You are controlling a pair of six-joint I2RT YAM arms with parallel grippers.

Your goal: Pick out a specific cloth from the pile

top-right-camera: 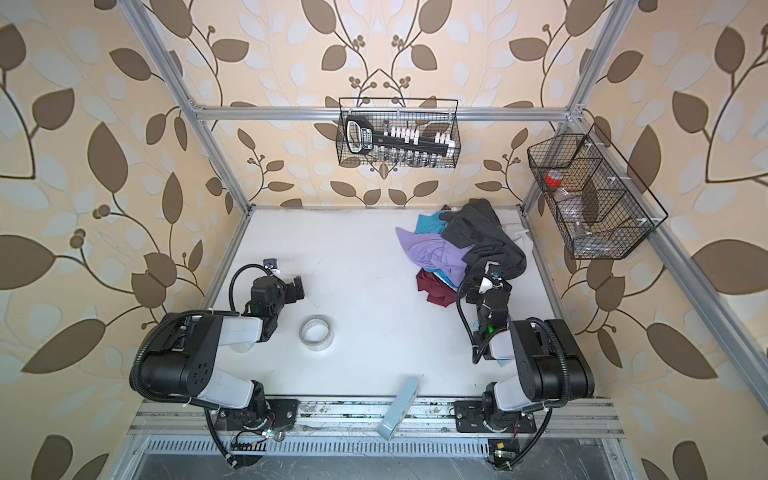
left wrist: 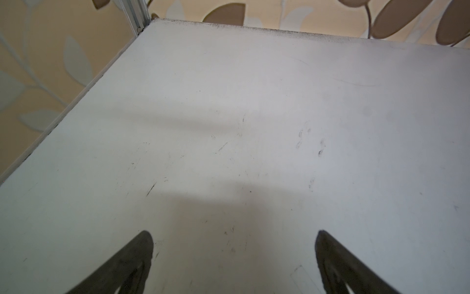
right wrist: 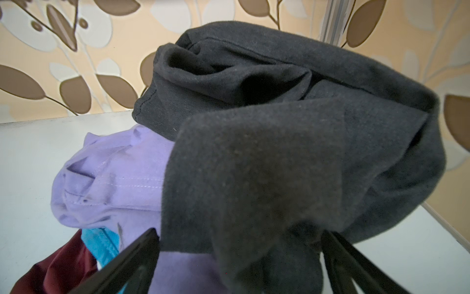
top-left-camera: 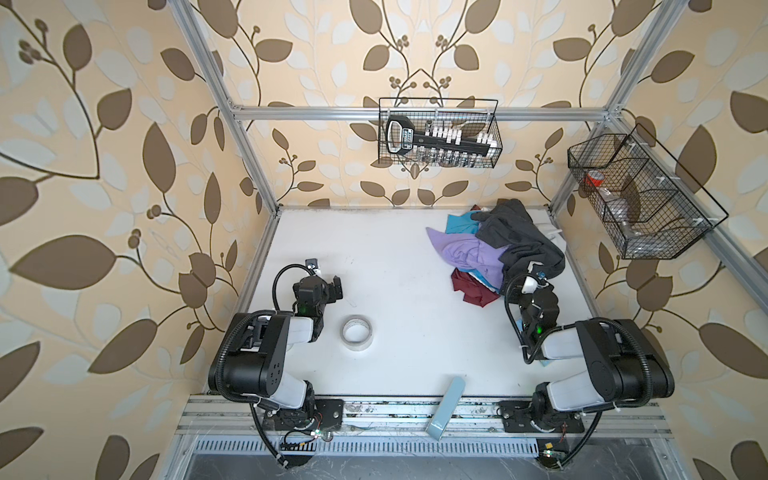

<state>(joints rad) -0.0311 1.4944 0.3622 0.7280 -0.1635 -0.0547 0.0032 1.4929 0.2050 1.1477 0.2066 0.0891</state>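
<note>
Right gripper (right wrist: 240,233), fingers spread, straddles the dark grey garment (right wrist: 279,152) without clamping it. Left gripper (left wrist: 233,233) is released and empty. The cloth (top-left-camera: 467,253) lies half-buried on the 9 o'clock flank of the pile (top-left-camera: 469,286). Shift toward 9 o'clock and pinch lavender only. Long axis runs 10–4 o'clock, corner pointing to 10; collar direction unclear.

White table (top-left-camera: 374,257), scuffed and mostly bare. Over in the far right corner sits the pile (top-left-camera: 519,237) of garments. Near the front left there's a tape roll (top-left-camera: 357,345) lying flat, and a pale blue strip (top-left-camera: 446,407) pokes out over the front edge.
</note>
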